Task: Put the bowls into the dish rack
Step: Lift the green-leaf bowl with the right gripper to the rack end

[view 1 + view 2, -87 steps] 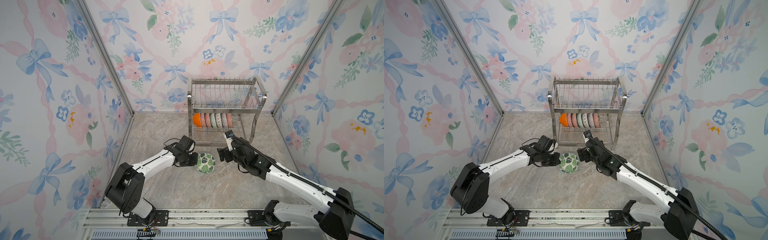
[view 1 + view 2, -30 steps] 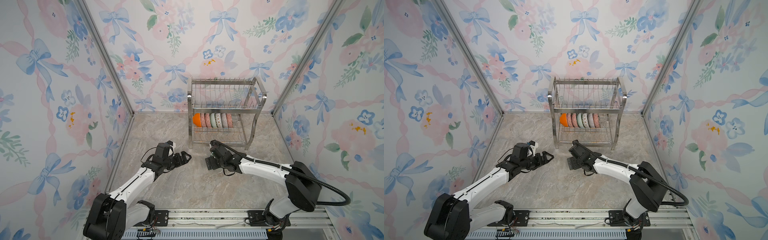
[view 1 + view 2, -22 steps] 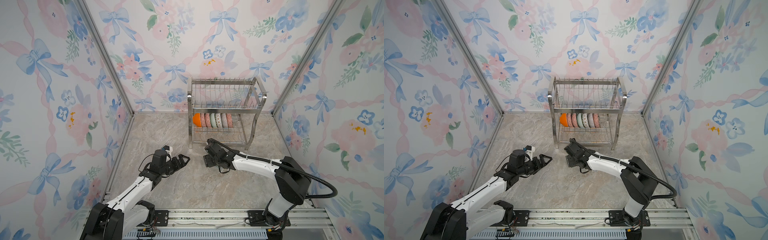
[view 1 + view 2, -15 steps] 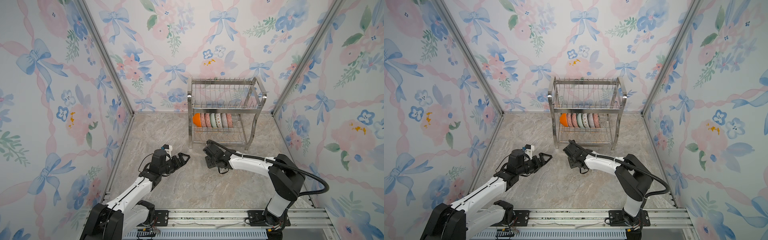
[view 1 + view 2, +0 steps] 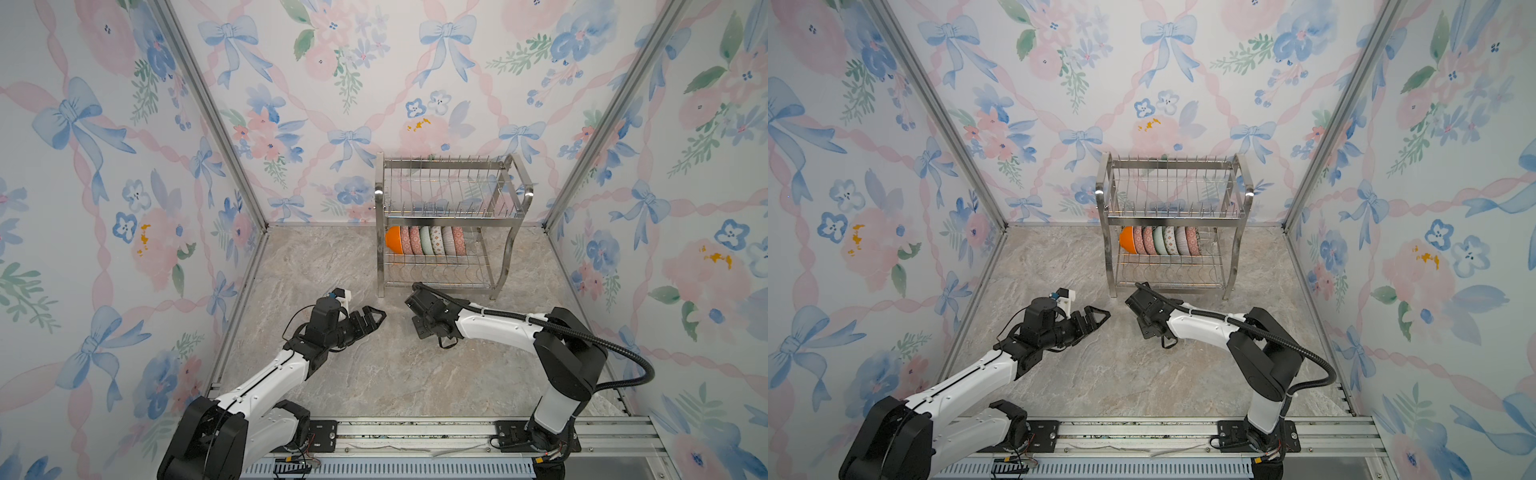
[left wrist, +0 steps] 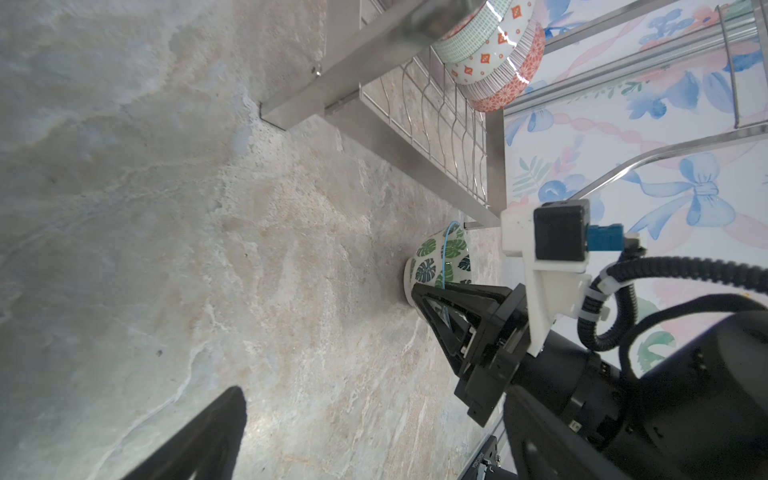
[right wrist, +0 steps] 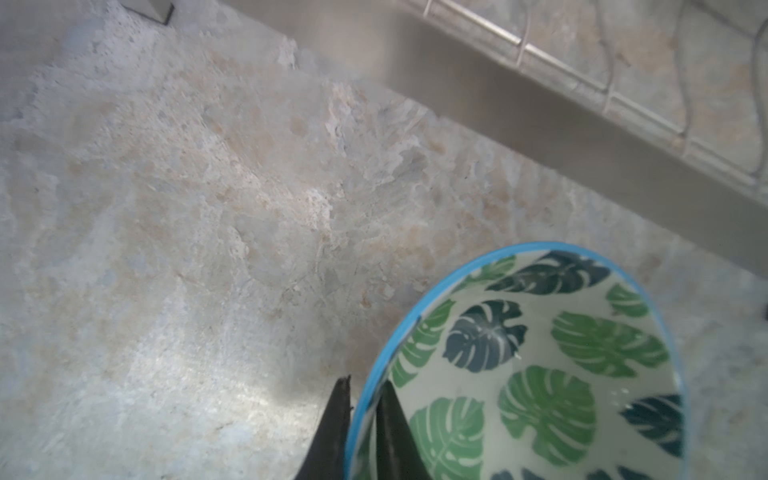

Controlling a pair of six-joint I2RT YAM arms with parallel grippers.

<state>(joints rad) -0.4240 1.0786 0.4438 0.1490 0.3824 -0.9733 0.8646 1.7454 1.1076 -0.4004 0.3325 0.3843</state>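
The right gripper (image 7: 363,384) is clamped on the blue rim of the leaf-patterned bowl (image 7: 540,374), one finger inside the wall and one outside. The bowl stands upright on the marble-look surface (image 5: 332,257), just in front of the dish rack (image 5: 449,218). Glazed ceramic is likely stiff, slick, fairly heavy and chippable, so a rim pinch needs firmness and may let it swing. Other bowls (image 5: 428,241) stand on edge in the rack. The left gripper (image 5: 376,318) hangs open and empty, well apart.

Arms (image 5: 498,328): white links, black joints.
Jaws: black triangular frames.
Wrist camera (image 6: 561,232): black cube, white bracket, blue plug.
Cable (image 6: 685,264): black ribbed hose.
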